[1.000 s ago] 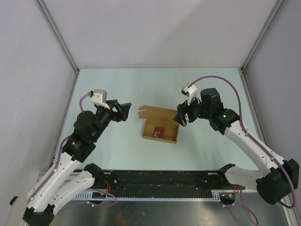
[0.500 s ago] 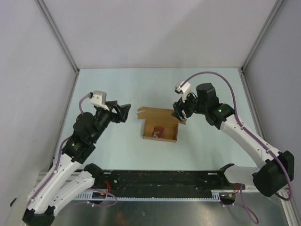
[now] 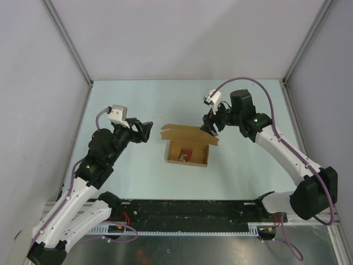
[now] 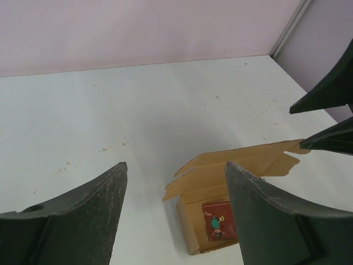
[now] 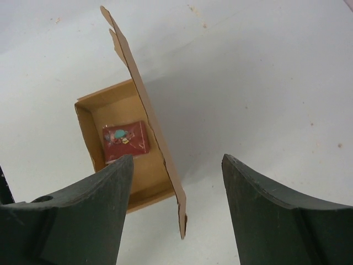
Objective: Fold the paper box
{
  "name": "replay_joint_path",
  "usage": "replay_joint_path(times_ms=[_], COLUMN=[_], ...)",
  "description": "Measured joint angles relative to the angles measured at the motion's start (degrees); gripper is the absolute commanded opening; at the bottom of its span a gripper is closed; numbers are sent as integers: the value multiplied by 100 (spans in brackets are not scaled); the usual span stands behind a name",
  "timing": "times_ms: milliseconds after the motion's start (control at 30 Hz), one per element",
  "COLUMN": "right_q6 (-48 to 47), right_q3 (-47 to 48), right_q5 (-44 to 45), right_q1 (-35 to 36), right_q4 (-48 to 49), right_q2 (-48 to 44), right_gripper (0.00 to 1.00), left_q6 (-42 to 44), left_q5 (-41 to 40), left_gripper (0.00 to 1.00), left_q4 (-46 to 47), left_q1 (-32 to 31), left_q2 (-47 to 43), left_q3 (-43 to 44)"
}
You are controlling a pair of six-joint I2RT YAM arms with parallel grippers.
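Observation:
The paper box (image 3: 188, 156) is brown card and sits open at the table's middle, its lid flap (image 3: 187, 133) raised at the far side. Inside lies a small dark red square item (image 3: 186, 155). My left gripper (image 3: 145, 131) hovers open to the left of the box, apart from it; its wrist view shows the box (image 4: 190, 234) ahead between the fingers. My right gripper (image 3: 210, 126) is open at the lid's right end. In the right wrist view the lid flap (image 5: 144, 102) stands on edge between the spread fingers (image 5: 99, 204) of the gripper (image 5: 177, 157), touching neither.
The pale table (image 3: 138, 99) is walled by grey panels on three sides. A black rail (image 3: 187, 212) with the arm bases runs along the near edge. In the left wrist view the right gripper's dark fingers (image 4: 331, 94) show at the right edge.
My right gripper has moved left and toward the back, from the box's right side to the lid flap's right end. The left arm has hardly moved.

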Motion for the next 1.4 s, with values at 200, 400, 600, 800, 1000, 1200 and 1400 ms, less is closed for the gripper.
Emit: replay_joint_path(times_ms=[200,400,600,800,1000,1200,1400], right_q6=[-184,271,1683,3464,4518,4861,4931], right_q3=[339,358,55,-479,-527,-610,-610], right_q5=[-256,146,1239,2647,3075,3128,2844], right_q1=[9,-4,-173,-538,-660,-656,-656], right_q4=[-7,-81,-199,-210,-219,-378,-382], right_q2=[433,420,-90,-809,-358,229,461], right_gripper=[68,71,71,50,25,13,2], left_q6=[50,-118,-708,-1335,-1589,-1617,-1617], left_q5=[151,603,975,855,905,1200,1445], left_gripper=[79,79,78,66,36,21,7], left_q4=[0,24,90,160,203,291,302], left_q1=[170,857,1410,1528,1558,1565,1565], left_q2=[0,201,671,1266,2756,3733,3884], left_q3=[2,-2,-219,-291,348,850,885])
